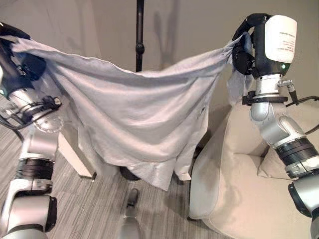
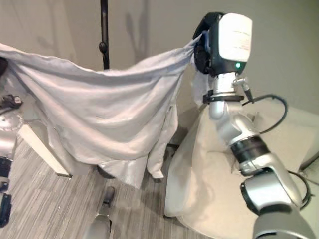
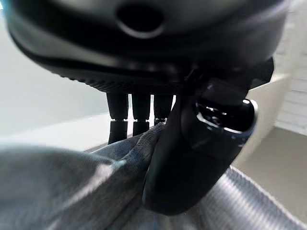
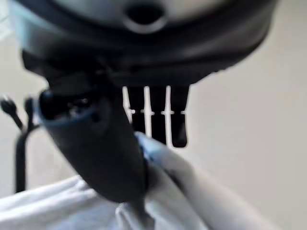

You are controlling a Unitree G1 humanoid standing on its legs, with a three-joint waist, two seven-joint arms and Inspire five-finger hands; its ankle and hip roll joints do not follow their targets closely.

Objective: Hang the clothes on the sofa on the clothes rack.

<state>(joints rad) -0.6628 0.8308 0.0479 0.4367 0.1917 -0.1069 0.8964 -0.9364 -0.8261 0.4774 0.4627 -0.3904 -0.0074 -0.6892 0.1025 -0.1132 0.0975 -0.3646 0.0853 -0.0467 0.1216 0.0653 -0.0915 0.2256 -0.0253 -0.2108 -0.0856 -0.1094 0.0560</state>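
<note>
- The left robot hand (image 1: 22,67) is raised at the left, its thumb (image 3: 192,158) pinching one end of the shirt (image 1: 134,114) against the fingers (image 3: 139,115).
- The right robot hand (image 1: 244,50) is raised at the right above the sofa (image 1: 239,184), its thumb (image 4: 100,148) and fingers (image 4: 153,120) likewise clamped on the other end of the cloth.
- The shirt is in the air, clear of the sofa, stretched between both hands with its upper edge sagging in the middle and the body and a sleeve hanging down towards the floor (image 1: 89,209).
- The rack pole (image 1: 140,35) stands just behind the sagging middle; its base (image 1: 130,174) shows below the hem.
- The step in hand looks like carrying the spread shirt to the rack.
- To do it well, keep both pinches firm and the hands level, so neither end slips.
- Hold the cloth wide enough to stay open, and lift the upper edge above whatever arm or hook it must go over; that part of the rack is out of sight.
- Release only once the shirt's weight rests on the rack, balanced to both sides of the pole.
- Watch the dangling sleeve, which could snag on the base.
</note>
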